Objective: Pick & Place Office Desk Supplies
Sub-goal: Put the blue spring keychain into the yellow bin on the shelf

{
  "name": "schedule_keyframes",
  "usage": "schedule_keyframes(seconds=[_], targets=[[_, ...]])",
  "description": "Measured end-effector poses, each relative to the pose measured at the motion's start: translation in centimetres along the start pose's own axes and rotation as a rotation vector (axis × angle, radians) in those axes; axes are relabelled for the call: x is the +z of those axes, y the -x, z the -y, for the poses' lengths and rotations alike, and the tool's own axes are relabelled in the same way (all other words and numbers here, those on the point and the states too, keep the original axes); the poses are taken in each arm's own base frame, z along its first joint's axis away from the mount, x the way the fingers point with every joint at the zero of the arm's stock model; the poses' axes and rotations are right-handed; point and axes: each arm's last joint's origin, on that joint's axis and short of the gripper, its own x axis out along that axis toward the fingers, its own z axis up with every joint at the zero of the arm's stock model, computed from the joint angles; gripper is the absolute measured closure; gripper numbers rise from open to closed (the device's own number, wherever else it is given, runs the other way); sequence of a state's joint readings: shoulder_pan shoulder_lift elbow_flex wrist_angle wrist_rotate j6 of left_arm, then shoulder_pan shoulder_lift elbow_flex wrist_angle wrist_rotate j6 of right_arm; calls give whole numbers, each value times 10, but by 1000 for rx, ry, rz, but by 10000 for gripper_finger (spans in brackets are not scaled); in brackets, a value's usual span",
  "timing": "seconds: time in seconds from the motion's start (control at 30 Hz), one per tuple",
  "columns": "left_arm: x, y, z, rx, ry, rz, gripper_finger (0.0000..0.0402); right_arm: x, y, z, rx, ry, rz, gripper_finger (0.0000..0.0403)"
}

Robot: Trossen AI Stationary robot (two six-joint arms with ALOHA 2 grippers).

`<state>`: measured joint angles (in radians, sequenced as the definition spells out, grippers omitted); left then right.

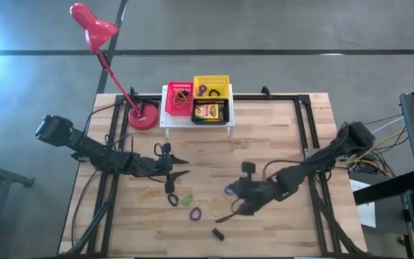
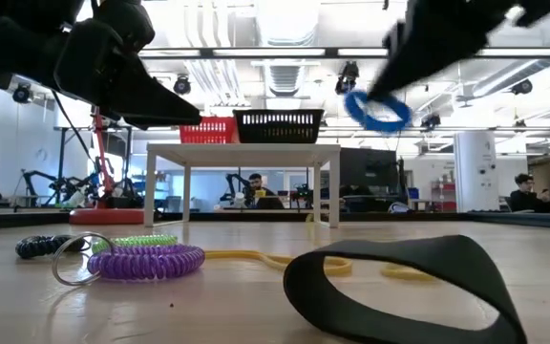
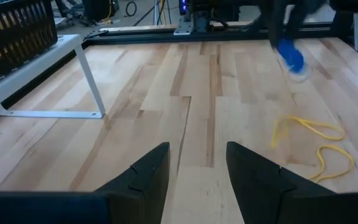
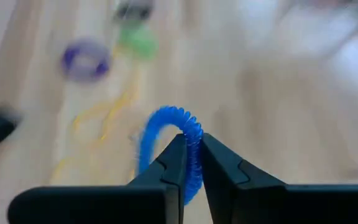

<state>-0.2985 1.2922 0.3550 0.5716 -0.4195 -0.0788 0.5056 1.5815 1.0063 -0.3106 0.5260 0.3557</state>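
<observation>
A blue coiled elastic loop (image 4: 166, 127) is in the air above the table's middle, and my right gripper (image 4: 193, 140) is shut on it; the low view shows the loop (image 2: 378, 110) well above the wood. My left gripper (image 3: 197, 152) stands open over bare wood at the table's left, holding nothing. On the table near the front lie a purple loop (image 1: 195, 214), a green loop (image 1: 187, 198), a black loop (image 1: 172, 199), tan rubber bands (image 1: 149, 193) and a black band (image 1: 218, 233). My right gripper pinches one side of the blue loop's coil (image 4: 194, 163) between its two fingers. The fingers slant down from the table's right. The rest of the ring stands out past the fingertips, lifted clear of the table.
A white rack (image 1: 196, 124) at the far edge carries a red basket (image 1: 179, 98), a yellow basket (image 1: 211, 88) and a crayon box (image 1: 209, 112). A red desk lamp (image 1: 142, 115) stands to its left. Bare wood lies between the two arms.
</observation>
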Motion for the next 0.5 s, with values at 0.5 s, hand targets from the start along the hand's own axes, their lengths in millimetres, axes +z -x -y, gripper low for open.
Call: schedule_keyframes(seconds=[0.5], targets=[[0, 0, -1, 4, -1, 3, 238, 50, -13, 102, -307, -243, 975, 369]])
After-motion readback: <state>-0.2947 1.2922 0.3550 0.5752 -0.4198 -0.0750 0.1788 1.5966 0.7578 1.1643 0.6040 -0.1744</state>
